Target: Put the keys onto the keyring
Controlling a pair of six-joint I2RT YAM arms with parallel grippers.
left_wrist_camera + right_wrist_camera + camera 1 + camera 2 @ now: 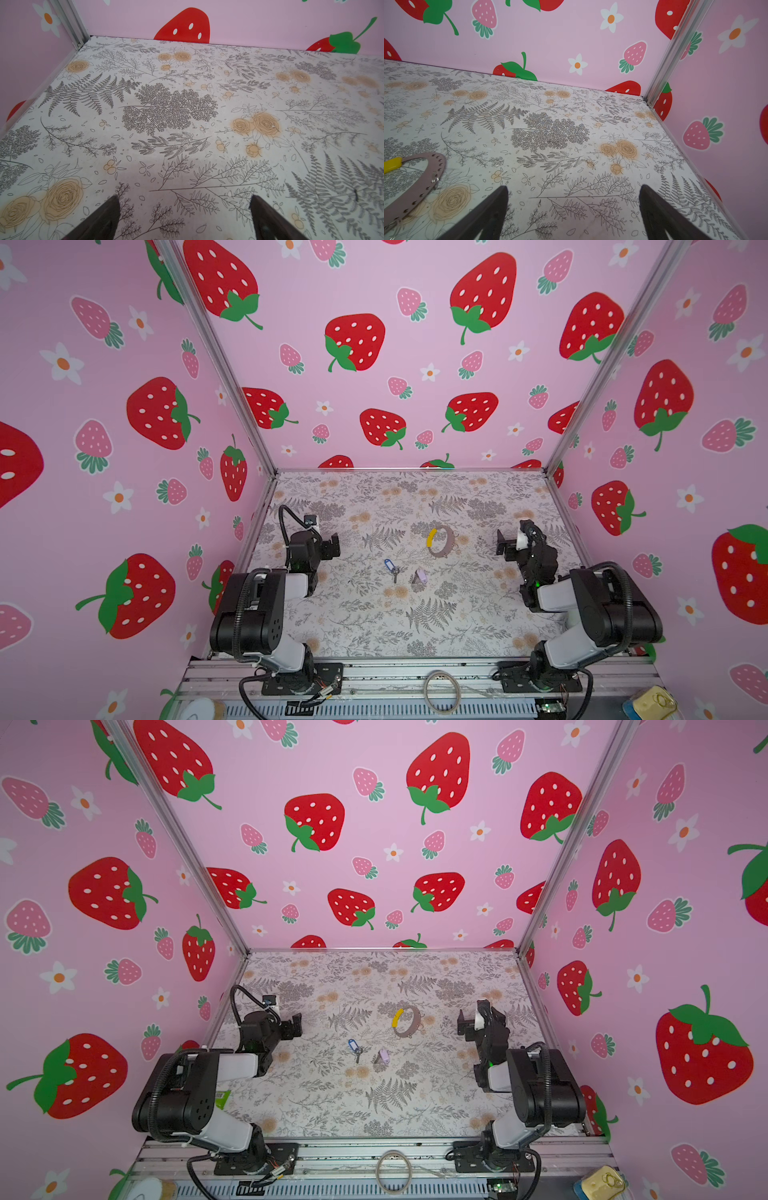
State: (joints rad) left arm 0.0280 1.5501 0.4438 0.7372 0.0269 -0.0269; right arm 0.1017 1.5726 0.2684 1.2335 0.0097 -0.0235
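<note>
Two keys (395, 572) are lying near the middle of the counter (374, 626). Going from the left: the left fingers (104, 218) are standing spread wide, released, holding nothing; then the blue-tag key (389, 564) and, just beside it, the lilac-tag key (420, 576); behind them, a little to the right, the keyring (431, 537) is lying flat; the right fingers (660, 214) are also spread, empty.

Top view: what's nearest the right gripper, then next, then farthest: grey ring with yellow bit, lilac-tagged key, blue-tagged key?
1. Grey keyring with yellow section, beside the right gripper.
2. Dark key with lilac tag, mid-table.
3. Dark key with blue tag, farthest left.
</note>
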